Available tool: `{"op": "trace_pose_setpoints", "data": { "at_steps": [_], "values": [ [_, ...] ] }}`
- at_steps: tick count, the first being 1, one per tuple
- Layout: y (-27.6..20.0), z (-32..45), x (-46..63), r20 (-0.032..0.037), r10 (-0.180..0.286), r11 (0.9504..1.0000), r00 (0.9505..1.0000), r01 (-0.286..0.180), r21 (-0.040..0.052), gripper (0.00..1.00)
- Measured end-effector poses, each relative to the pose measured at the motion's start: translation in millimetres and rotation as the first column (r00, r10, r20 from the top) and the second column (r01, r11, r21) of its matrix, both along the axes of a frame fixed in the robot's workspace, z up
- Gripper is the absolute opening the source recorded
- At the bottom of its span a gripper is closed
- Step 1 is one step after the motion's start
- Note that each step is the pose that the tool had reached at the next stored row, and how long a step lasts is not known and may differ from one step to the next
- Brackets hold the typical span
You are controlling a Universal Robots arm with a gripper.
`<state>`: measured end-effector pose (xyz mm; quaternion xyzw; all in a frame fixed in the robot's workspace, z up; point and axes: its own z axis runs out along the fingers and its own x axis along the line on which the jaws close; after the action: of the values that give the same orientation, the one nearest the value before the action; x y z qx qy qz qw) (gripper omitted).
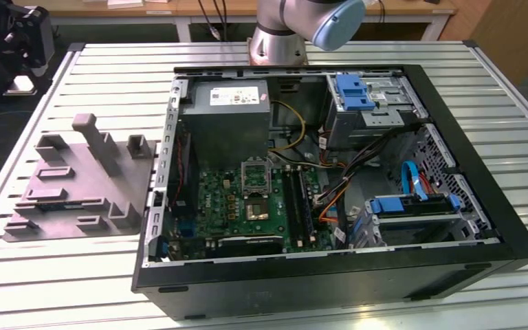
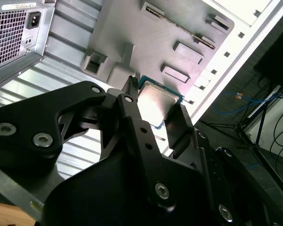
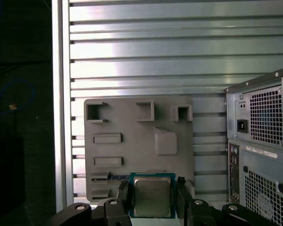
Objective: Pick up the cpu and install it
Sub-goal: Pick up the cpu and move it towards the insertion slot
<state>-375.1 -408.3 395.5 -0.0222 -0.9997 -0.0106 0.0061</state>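
1. The slatted metal tabletop (image 1: 53,289) carries an open computer case (image 1: 511,234) lying on its side.
2. In the exterior view, a grey fixture plate (image 1: 71,185) lies at nine o'clock of the case.
3. In both wrist views the cpu (image 3: 152,197) is clamped between the jaws by two opposite edges, over the plate's edge.
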Motion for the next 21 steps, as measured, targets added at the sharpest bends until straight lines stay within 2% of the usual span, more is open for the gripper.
{"op": "trace_pose_setpoints", "data": {
  "at_steps": [21],
  "values": [
    [0.0, 0.0, 18.8, -0.0001, 0.0, 1.0, 1.0, 0.0, -0.0001, 0.47]
  ]
}}
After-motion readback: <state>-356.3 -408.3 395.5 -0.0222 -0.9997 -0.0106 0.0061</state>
